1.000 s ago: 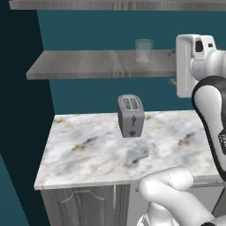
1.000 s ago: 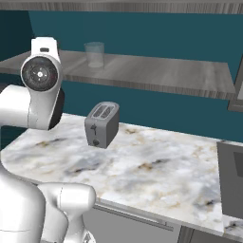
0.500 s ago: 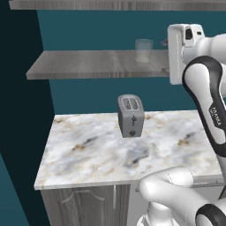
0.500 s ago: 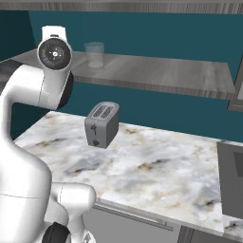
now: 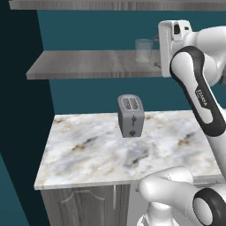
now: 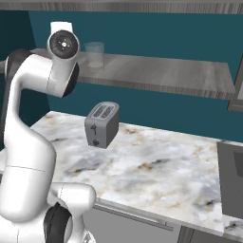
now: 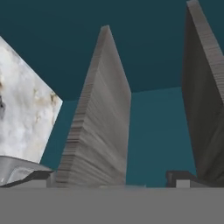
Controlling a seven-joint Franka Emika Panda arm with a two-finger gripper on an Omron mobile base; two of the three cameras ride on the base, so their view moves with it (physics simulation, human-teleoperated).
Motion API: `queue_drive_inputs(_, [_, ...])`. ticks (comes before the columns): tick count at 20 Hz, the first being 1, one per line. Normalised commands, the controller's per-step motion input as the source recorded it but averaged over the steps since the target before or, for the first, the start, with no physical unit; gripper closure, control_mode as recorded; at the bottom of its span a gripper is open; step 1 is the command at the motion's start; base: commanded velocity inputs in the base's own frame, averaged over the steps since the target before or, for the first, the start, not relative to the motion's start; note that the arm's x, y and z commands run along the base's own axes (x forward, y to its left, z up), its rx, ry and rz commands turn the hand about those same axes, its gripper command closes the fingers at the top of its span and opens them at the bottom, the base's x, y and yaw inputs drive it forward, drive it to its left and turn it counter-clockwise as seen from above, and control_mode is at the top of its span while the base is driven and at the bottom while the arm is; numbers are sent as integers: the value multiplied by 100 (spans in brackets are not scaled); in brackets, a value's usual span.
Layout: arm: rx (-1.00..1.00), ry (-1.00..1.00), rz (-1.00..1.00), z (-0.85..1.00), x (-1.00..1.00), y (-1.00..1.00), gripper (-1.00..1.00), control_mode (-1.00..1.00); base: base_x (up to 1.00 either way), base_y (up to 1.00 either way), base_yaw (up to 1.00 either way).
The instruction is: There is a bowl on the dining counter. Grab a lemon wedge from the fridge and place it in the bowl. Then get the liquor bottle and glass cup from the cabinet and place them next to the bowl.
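A clear glass cup (image 5: pixel 143 50) (image 6: pixel 95 54) stands upright on the grey wooden wall shelf (image 5: pixel 88 64) (image 6: pixel 161 73). My white hand (image 5: pixel 174 44) (image 6: pixel 64 43) is raised to shelf height, close beside the cup on its right in the left base view and apart from it. In the hand view my gripper (image 7: pixel 109 178) is open, its two dark fingertips far apart with nothing between them. That view is rolled, so the shelf (image 7: pixel 98 131) stands on end there.
A silver toaster (image 5: pixel 130 115) (image 6: pixel 101 124) stands on the marble counter (image 5: pixel 97 150) (image 6: pixel 156 166) below the shelf. A second shelf (image 5: pixel 114 4) runs above. A dark appliance edge (image 6: pixel 232 180) sits at the counter's right end.
The arm has lifted, and the hand has risen and swung sideways toward the glass cup on the shelf. The cup and toaster have not moved.
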Motion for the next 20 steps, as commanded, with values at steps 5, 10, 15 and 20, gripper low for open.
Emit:
queue_drive_inputs(5, [-2,0,0,3,38,0,-100,-100,0,0,0])
queue_drive_inputs(10, [-5,0,0,4,31,0,-100,-100,0,0,0])
queue_drive_inputs(15, [-5,0,0,2,35,0,-100,-100,0,0,0])
queue_drive_inputs(20, [-4,0,0,0,38,0,-100,-100,0,0,0])
